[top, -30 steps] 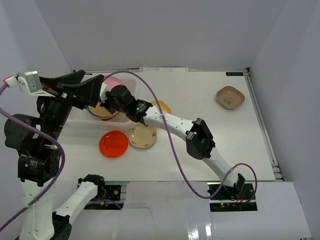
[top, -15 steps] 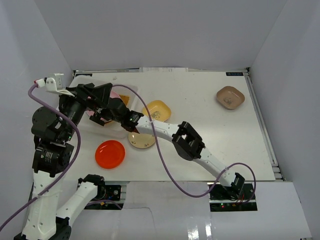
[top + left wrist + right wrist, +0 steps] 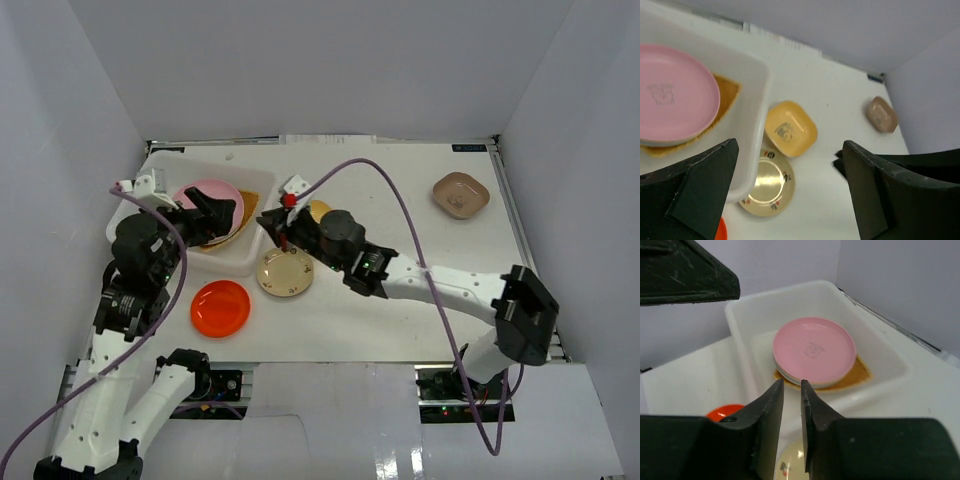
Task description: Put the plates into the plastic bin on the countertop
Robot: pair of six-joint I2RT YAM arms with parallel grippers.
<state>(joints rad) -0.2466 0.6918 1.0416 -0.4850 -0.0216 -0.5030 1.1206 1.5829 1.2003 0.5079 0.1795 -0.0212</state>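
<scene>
The plastic bin (image 3: 160, 190) stands at the far left of the countertop (image 3: 400, 290). In it a pink plate (image 3: 195, 195) tops a small stack on the tan woven plate (image 3: 245, 205). My left gripper (image 3: 215, 212) hangs open and empty over the bin's right part. My right gripper (image 3: 265, 224) is shut and empty just right of the bin's wall, above the cream plate (image 3: 285, 272). A red-orange plate (image 3: 222, 308), a yellow square plate (image 3: 318, 210) and a brown square plate (image 3: 461, 195) lie on the countertop. The left wrist view shows the pink plate (image 3: 675, 97), the yellow plate (image 3: 790, 127) and the cream plate (image 3: 767, 182).
Pale grey walls enclose the surface on three sides. The right arm's links (image 3: 450, 290) stretch across the middle, with a purple cable (image 3: 400, 215) arching above. The bin's right wall (image 3: 757, 100) slightly overlaps the cream plate in the left wrist view.
My right arm has pulled back rightward out of the bin, gripper now at its right wall. My left arm has dropped lower and nearer, uncovering the bin and pink plate.
</scene>
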